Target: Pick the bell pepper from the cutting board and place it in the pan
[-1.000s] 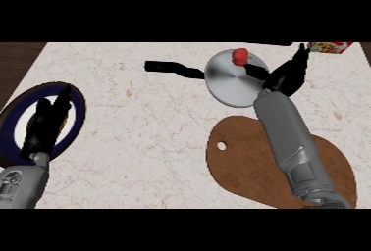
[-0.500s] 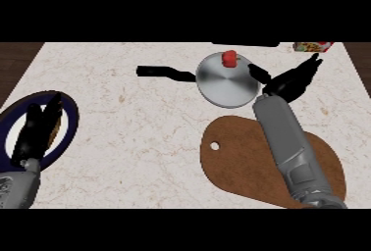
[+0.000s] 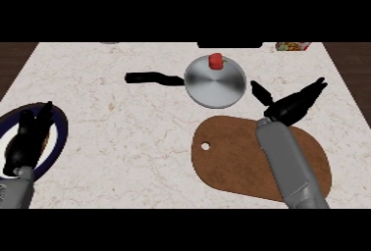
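Closest to the bottom edge you've got the two grey forearms coming in. The right one lies across the brown cutting board (image 3: 239,166), a rounded wooden board with a small hole near its left side, sitting on the pale marbled counter (image 3: 123,142).

Over at the far left, the left hand (image 3: 25,139) rests with its fingers straight and pointing up, over a plate (image 3: 58,142) with a dark blue rim. It isn't holding anything.

A bit further up, the right hand (image 3: 290,105) is just past the top edge of the board, to the right of the pan. It's spread wide: the thumb sticks out toward the upper left, the other fingers stretch toward the upper right, and there's nothing between them (so, an open, empty hand). Whether it's touching the counter or just above it, I can't tell.

Next out is the pan (image 3: 215,87), round and silvery, with a black handle (image 3: 153,78) pointing left. The red bell pepper (image 3: 215,61) sits at the pan's far rim, well apart from the right hand.

Right at the back edge there's a dark flat thing (image 3: 229,45) and a small colourful box (image 3: 292,46), both too cut off to make out.
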Robot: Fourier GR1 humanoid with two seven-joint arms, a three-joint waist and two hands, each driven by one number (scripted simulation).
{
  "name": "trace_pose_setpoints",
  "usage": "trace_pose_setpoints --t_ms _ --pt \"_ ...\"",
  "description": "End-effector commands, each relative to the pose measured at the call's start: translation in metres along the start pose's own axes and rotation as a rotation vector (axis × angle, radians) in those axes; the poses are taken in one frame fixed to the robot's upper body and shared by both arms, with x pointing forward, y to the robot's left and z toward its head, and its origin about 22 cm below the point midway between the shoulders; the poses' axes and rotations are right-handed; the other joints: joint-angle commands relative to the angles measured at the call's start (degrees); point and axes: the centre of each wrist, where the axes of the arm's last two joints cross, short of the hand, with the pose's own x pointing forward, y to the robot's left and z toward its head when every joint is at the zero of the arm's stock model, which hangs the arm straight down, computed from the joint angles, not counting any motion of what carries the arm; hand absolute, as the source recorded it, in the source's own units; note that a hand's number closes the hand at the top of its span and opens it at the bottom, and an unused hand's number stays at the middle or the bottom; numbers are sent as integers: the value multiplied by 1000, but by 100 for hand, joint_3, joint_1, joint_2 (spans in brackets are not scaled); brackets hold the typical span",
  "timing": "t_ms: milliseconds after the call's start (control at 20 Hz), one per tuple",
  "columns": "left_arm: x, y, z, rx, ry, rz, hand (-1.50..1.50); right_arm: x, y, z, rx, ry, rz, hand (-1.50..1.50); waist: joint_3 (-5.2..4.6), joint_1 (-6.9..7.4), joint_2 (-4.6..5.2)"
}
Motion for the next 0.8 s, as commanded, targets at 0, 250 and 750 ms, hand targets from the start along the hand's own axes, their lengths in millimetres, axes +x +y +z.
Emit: trace_pose_setpoints --t_ms 0,250,750 --pt "-22 -2 7 15 21 4 0 -19 -26 21 33 14 -52 -150 -11 -135 -32" --pt "-9 13 11 38 12 -7 0 -57 -74 43 40 25 -48 -150 -13 -158 -16" --pt "-5 24 8 18 4 20 0 -69 -196 67 47 -29 -18 -150 -23 -175 47"
